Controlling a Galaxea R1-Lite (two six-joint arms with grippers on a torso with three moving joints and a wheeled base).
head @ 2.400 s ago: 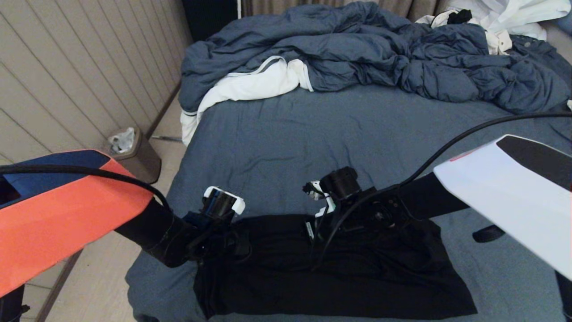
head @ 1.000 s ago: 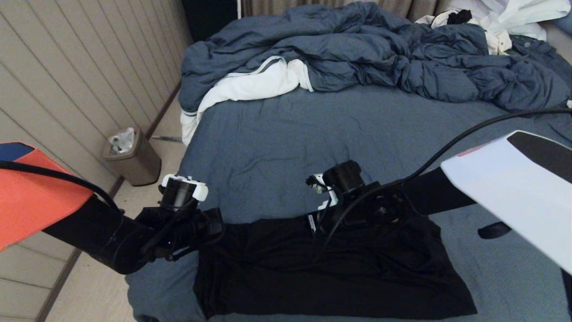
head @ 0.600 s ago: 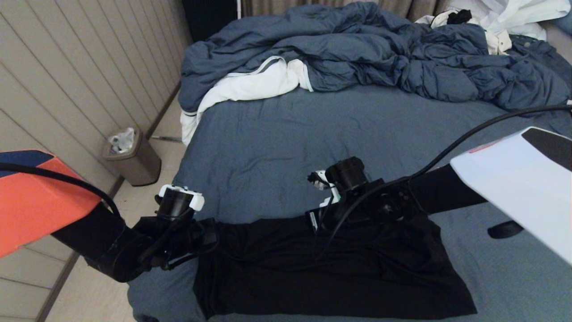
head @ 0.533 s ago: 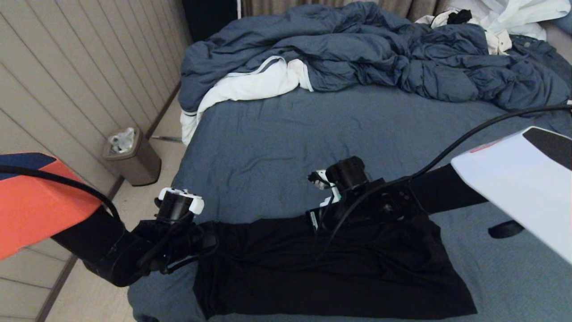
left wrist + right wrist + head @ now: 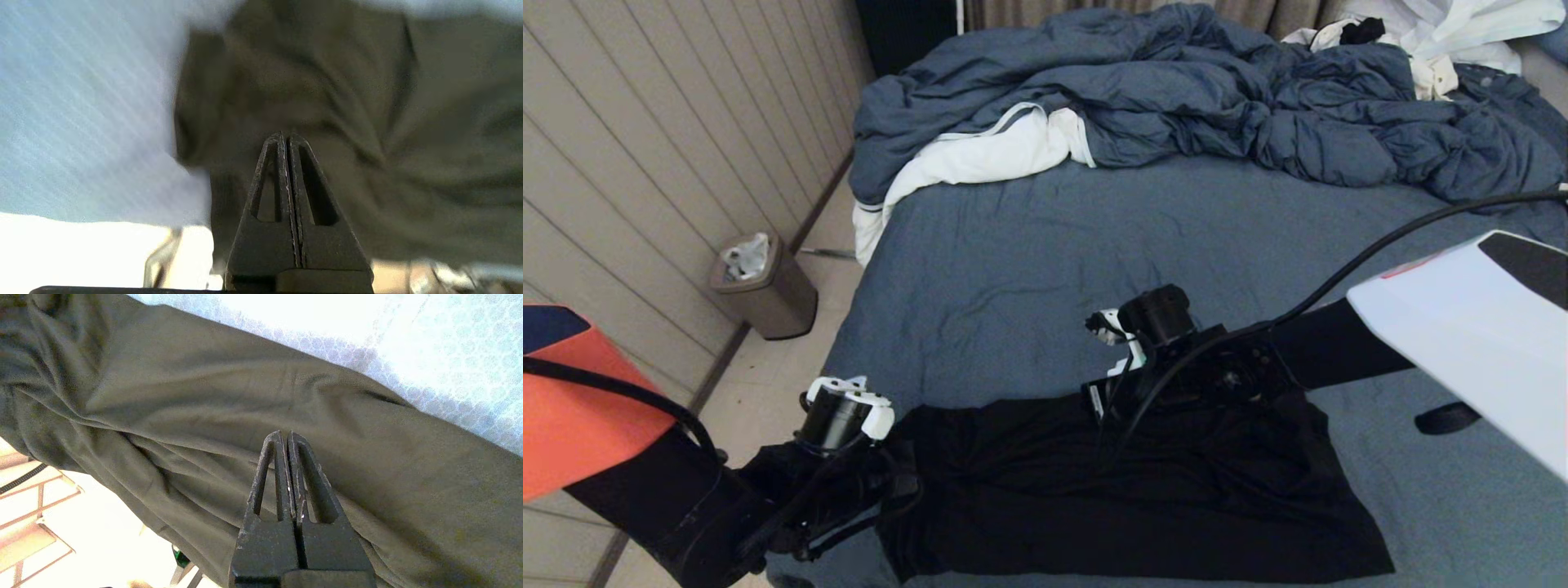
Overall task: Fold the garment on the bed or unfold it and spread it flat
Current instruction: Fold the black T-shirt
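In the head view, the garment (image 5: 1127, 486) lies folded in a wide band on the near part of the bed (image 5: 1054, 253), with the left gripper (image 5: 894, 490) at its left edge and the right gripper (image 5: 1107, 408) over its far edge. In the left wrist view the left gripper (image 5: 286, 136) has its fingers pressed together, empty, above the black cloth. In the right wrist view the right gripper (image 5: 284, 435) is also closed on nothing, above the cloth.

We see the bed (image 5: 1045, 261), its slate-blue sheet lightly creased. On it lie 3 things: the black garment (image 5: 1127, 498) spread at the near edge, a rumpled blue duvet (image 5: 1217, 98) along the far end, and white clothes (image 5: 1462, 33) at the far right corner.
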